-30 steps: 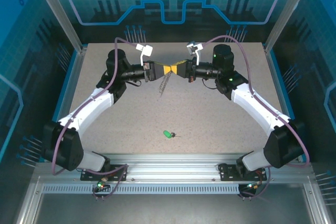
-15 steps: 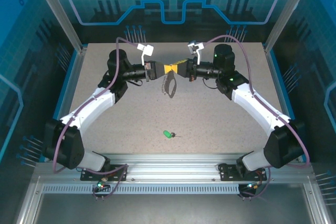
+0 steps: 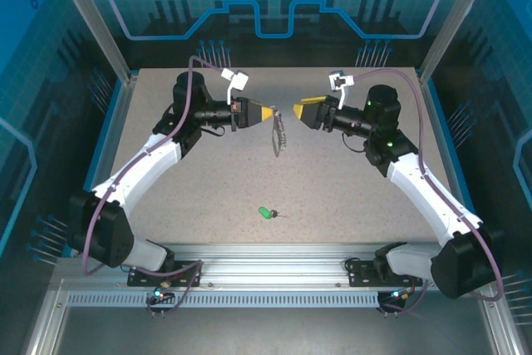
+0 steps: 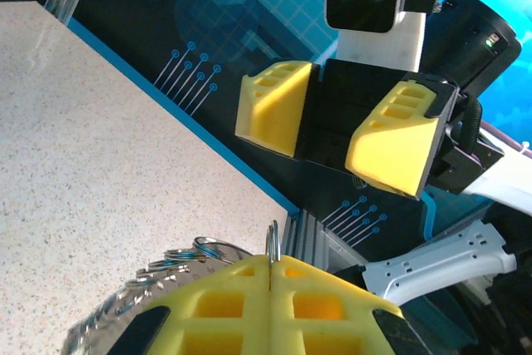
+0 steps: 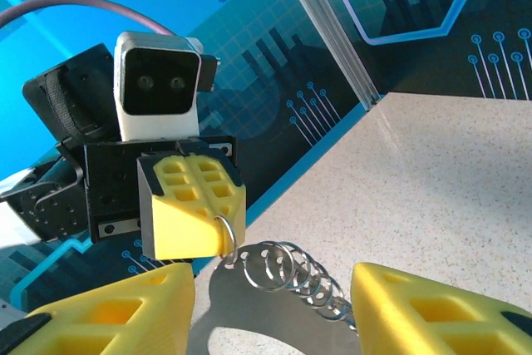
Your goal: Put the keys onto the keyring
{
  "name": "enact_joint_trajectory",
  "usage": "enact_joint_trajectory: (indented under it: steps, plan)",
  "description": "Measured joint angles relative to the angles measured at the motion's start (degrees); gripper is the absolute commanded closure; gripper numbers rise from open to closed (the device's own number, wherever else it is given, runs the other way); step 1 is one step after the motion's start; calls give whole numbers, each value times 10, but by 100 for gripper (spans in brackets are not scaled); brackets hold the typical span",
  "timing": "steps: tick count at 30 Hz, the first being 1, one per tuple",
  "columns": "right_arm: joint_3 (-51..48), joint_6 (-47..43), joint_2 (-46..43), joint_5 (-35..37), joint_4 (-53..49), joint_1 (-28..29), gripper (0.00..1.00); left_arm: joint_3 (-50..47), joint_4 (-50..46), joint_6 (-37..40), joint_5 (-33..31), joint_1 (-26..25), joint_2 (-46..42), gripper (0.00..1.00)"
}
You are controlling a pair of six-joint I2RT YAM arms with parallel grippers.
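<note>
Left wrist: closed jaws hide most of the keyring (image 4: pixel 199 248).

The top camera looks down on the whole bench (image 3: pixel 332 197) from high on the near side of the keyring (image 3: pixel 279 134), which the 2 wrist cameras flank closely, facing each other across it.

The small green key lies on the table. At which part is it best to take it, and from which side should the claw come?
Take the key by its green head: it is the bulkiest part, and the dark blade is very thin. The key lies flat on the table, so come straight down from above, probably with the open right claw.
</note>
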Motion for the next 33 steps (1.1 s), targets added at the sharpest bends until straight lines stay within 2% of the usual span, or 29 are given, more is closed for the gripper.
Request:
enact_joint_trajectory:
  steps: [9,21,33]
  plan:
    - [6,-10,11,-11,-8,33,45,56,-85,68,49,0,26,100]
    - [35,-18,49,-14,-12,56,52,56,-119,91,64,0,33,100]
    - [36,-25,61,-23,-14,61,81,63,-123,97,63,0,33,100]
